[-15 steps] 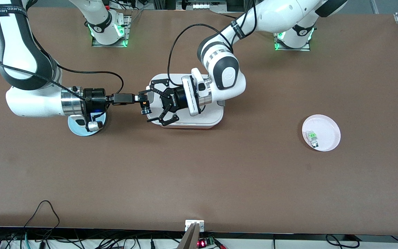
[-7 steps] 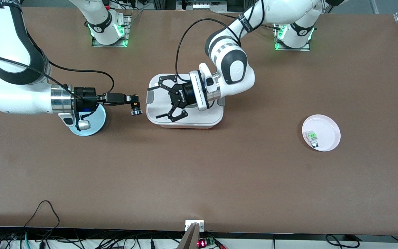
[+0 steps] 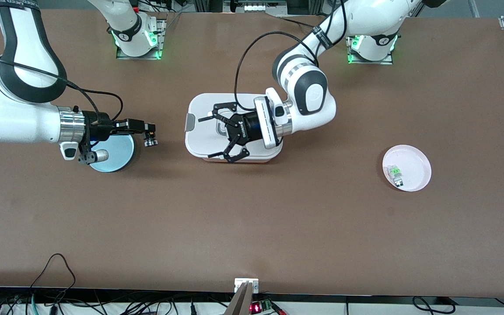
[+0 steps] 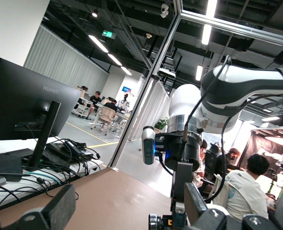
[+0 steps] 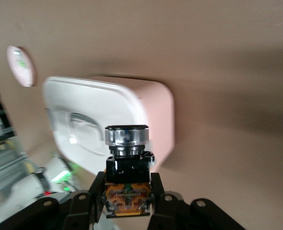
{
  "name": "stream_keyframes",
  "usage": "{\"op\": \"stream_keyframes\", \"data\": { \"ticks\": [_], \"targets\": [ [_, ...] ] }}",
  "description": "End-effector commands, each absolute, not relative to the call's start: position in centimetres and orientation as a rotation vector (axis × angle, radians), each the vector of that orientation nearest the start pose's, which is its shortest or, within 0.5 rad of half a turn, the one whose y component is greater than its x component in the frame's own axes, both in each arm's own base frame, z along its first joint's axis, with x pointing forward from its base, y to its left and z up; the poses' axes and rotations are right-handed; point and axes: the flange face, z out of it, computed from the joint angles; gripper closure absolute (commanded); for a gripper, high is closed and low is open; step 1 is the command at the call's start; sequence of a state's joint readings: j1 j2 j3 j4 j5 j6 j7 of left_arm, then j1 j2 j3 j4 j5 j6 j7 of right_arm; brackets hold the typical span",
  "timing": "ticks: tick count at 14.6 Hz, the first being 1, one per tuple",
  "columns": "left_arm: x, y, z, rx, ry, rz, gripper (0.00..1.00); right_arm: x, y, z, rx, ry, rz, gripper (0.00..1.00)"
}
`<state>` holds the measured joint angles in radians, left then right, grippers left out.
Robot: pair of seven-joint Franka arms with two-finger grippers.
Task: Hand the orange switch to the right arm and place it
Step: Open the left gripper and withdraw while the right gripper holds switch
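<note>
You have the small black switch with the orange face and silver collar (image 3: 150, 141) clamped in the right hand (image 3: 149, 133), up over the desk (image 3: 252, 227) just beside the round pale-blue plate (image 3: 118, 153). Carry it over that plate and lower it before letting go; the part is stubby and could roll. The left hand (image 3: 219, 133) hangs spread wide and empty over the white lidded box (image 3: 199, 113), waiting.

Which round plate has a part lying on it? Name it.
The pale pink round plate toward the left arm's end; a small green-topped part lies on it. The light blue round plate shows none.
</note>
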<state>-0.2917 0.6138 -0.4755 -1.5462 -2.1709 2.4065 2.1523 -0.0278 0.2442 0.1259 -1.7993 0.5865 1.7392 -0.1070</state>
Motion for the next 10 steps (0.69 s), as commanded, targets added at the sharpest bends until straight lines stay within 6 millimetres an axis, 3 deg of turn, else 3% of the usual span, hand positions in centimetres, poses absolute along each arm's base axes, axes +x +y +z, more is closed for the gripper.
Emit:
{"op": "stream_keyframes", "data": {
  "ticks": [1, 5, 10],
  "targets": [
    [58.1, -43.6, 37.7, 1.389, -0.708, 1.085, 0.00, 58.5, 7.7, 40.9, -2.748, -0.127, 0.346, 0.76],
    [60.9, -39.3, 38.9, 1.399, -0.804, 0.965, 0.00, 58.8, 4.8, 39.8, -3.017, -0.427, 0.348, 0.76],
    [62.4, -34.8, 40.5, 1.498, -1.012, 0.800, 0.00, 58.5, 1.8, 36.5, -2.931, -1.011, 0.343, 0.76]
  ]
}}
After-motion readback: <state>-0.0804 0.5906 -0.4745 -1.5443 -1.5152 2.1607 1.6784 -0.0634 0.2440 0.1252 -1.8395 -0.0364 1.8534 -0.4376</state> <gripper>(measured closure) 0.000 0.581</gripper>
